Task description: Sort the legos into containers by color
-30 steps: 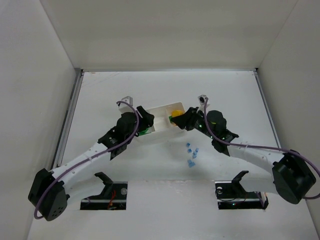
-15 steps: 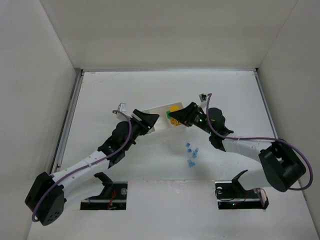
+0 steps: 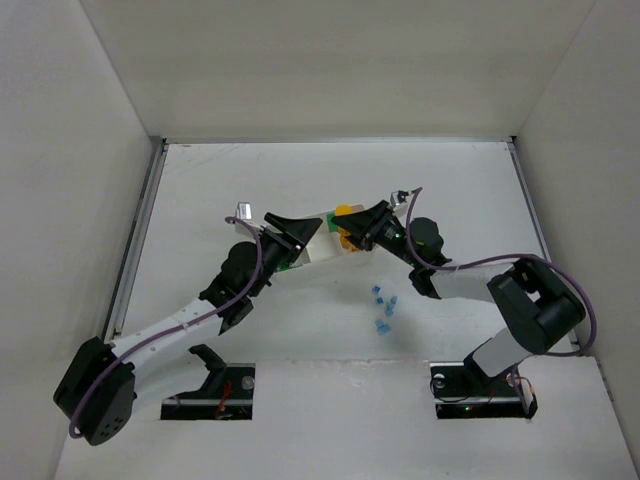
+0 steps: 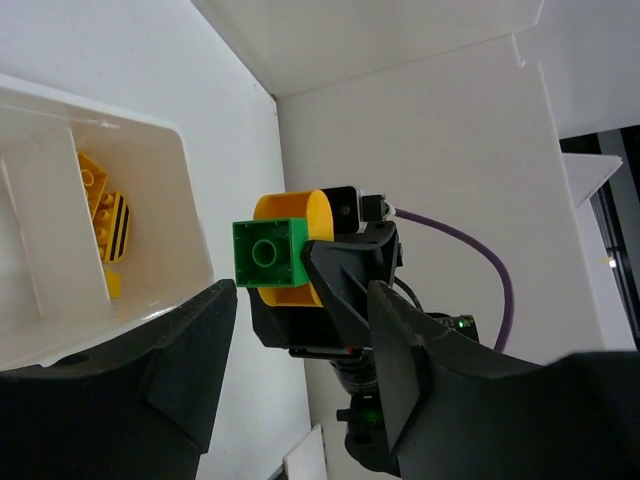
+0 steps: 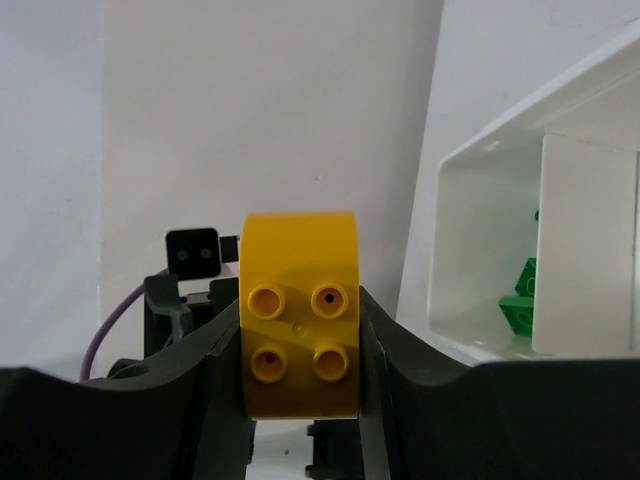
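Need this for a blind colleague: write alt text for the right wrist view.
A yellow brick with four round studs facing the camera is clamped in the right gripper. To its right, an open white tray shows green bricks in one compartment. Behind the brick are a black part and a purple cable.

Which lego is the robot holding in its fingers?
The round yellow lego with a green brick stuck on it, pinched in the right gripper. The blue legos lie loose on the table; others sit in the tray.
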You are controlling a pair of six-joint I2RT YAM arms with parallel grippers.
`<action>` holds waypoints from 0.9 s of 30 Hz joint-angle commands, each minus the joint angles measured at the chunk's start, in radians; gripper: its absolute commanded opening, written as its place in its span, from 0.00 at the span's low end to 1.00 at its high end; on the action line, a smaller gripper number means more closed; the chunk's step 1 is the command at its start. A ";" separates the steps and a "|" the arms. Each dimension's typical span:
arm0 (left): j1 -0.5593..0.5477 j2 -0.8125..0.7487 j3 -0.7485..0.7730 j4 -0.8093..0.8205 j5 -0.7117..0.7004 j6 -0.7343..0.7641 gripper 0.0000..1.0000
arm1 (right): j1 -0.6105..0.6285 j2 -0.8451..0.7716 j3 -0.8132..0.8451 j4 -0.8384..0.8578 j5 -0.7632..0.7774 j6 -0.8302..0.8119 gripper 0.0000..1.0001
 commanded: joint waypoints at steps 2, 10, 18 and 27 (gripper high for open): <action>0.020 0.016 -0.004 0.082 0.013 -0.023 0.51 | 0.009 0.014 0.024 0.161 -0.003 0.070 0.28; 0.008 0.071 0.009 0.132 0.024 -0.025 0.47 | 0.017 0.039 0.027 0.215 0.006 0.116 0.28; -0.003 0.093 0.007 0.197 0.022 -0.028 0.47 | 0.027 0.071 0.022 0.259 0.018 0.145 0.28; -0.015 0.127 0.016 0.215 0.024 -0.023 0.43 | 0.034 0.098 0.019 0.312 0.018 0.183 0.28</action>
